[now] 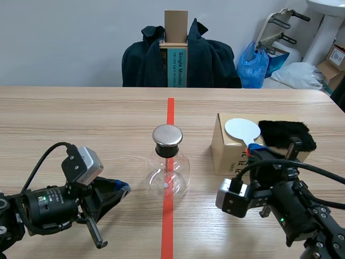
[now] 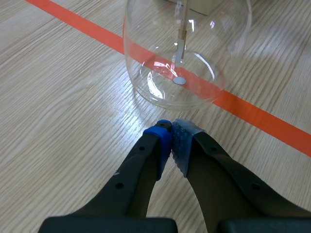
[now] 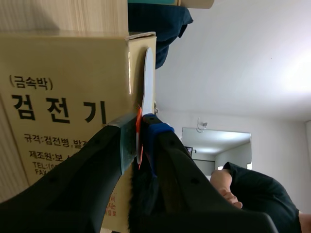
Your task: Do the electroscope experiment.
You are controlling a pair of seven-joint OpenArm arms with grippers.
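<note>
At 7 o'clock from the flask, left gripper (image 1: 123, 189) (image 2: 171, 136): low over the table (image 1: 81, 118), blue pads pressed together with nothing between them. The tips are just short of the glass wall.
At 4 o'clock, right gripper (image 1: 257, 151) (image 3: 141, 141): fingers clamped on the orange-red handle of the white disc paddle (image 1: 242, 129) (image 3: 148, 82).
Centre, electroscope flask (image 1: 167, 172) (image 2: 184, 48): upright on the orange-red tape line (image 1: 168, 226). It has a round clear body and a black stopper, with a flat metal cap (image 1: 167, 136) on top and a thin rod hanging inside.
At 3 o'clock, cardboard box (image 1: 226, 156) (image 3: 63, 97): near the flask and apart from it. The paddle's disc lies over its top.
On the box, black fur (image 1: 285, 135): just beside the disc, at the disc's 3 o'clock.
At 12 o'clock, chair (image 1: 176, 24): beyond the table's far edge, draped with a dark jacket (image 1: 210, 62).
At 1 o'clock, blue bag (image 1: 253, 65): on the floor past the table.
</note>
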